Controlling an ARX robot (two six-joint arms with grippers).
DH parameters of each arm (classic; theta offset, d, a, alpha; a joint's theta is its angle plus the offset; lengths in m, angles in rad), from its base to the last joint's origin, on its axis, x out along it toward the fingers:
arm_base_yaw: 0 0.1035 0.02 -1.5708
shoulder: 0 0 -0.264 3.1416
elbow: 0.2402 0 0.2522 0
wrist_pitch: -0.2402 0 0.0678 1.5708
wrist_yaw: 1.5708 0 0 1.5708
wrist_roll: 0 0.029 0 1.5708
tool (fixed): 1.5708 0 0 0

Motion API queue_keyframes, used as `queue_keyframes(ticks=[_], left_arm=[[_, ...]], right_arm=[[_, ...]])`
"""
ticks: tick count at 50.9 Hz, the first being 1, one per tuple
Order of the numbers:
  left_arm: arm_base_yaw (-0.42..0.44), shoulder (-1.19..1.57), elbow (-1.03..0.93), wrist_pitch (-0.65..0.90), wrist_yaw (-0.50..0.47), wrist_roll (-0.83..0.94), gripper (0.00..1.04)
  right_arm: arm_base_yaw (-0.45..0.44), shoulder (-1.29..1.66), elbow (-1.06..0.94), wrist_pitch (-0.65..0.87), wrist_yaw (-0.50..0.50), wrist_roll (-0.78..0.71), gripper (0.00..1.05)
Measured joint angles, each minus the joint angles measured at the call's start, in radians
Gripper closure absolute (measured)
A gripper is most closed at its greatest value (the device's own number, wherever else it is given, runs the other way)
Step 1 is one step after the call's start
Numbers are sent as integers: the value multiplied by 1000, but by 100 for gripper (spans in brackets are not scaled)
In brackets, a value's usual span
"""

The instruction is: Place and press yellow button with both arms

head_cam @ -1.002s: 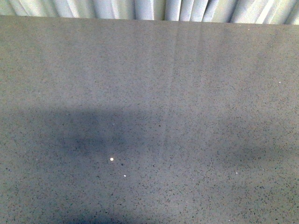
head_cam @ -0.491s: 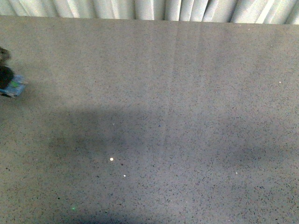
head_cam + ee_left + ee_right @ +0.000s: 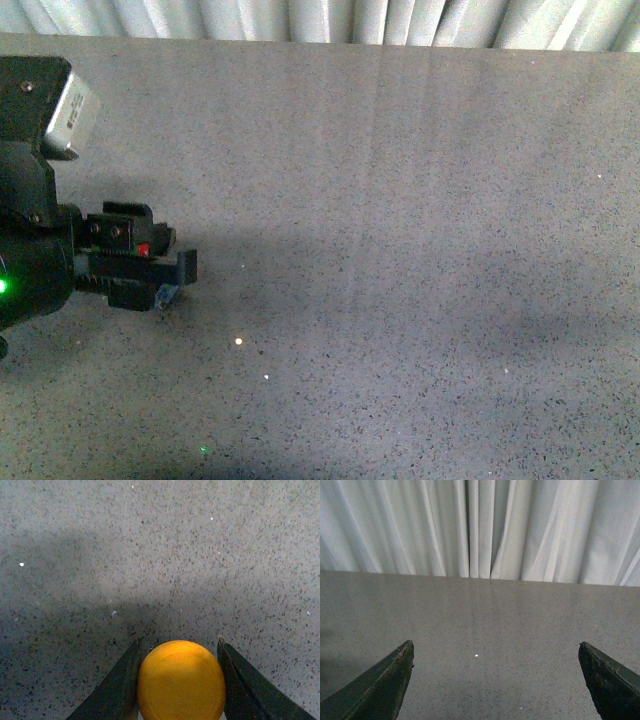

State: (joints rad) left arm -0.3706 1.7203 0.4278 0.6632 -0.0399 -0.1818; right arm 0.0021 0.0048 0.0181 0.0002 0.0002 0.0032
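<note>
1. You had the first half of the job partly done: the yellow button was picked up and held by the left arm, which sat at about 9 o'clock in the front view, low over the grey speckled desk.
2. Your left fingers were pinching the button, one dark finger against each side of its cap. I could not tell whether its base was touching the desk or hanging just above it.
3. Your right fingers were spread wide with nothing between them. They pointed across bare desk toward the white curtain. The right arm itself did not show in the front view.
4. By my reading, most of the task was left to you: setting the button down upright, letting go of it, then bringing both arms in for the press. No press had been made.
5. The button's cap looked round, smooth and orange-yellow, gently domed, with a faint ring near its rim. In the left wrist view it hid the body below it completely.
6. In the front view only a small bluish sliver showed at the lower edge of the left fingers, likely the button's clear base, though it was too small to be sure. The cap was not visible there.
</note>
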Motion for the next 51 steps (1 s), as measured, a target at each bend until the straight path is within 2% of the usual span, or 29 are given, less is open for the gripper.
queue_keyframes(ticks=[9, 17, 25, 33, 45, 48, 50, 51], left_arm=[[-14, 18, -12, 15, -1, -13, 68], [-17, 13, -15, 15, 7, -20, 38], [8, -99, -15, -54, 31, -17, 8], [72, -243, -6, -142, 68, 1, 9], [295, -483, 4, -258, 217, -7, 9], [330, -491, -27, -148, 169, 23, 15], [356, -510, -89, 34, 70, 79, 24], [363, -526, -114, 87, 51, 94, 28]], right_arm=[[0, 0, 0, 0, 0, 0, 9], [0, 0, 0, 0, 0, 0, 9], [0, 0, 0, 0, 0, 0, 9], [0, 0, 0, 0, 0, 0, 9], [0, 0, 0, 0, 0, 0, 9], [0, 0, 0, 0, 0, 0, 9], [0, 0, 0, 0, -1, 0, 9], [0, 0, 0, 0, 0, 0, 9]])
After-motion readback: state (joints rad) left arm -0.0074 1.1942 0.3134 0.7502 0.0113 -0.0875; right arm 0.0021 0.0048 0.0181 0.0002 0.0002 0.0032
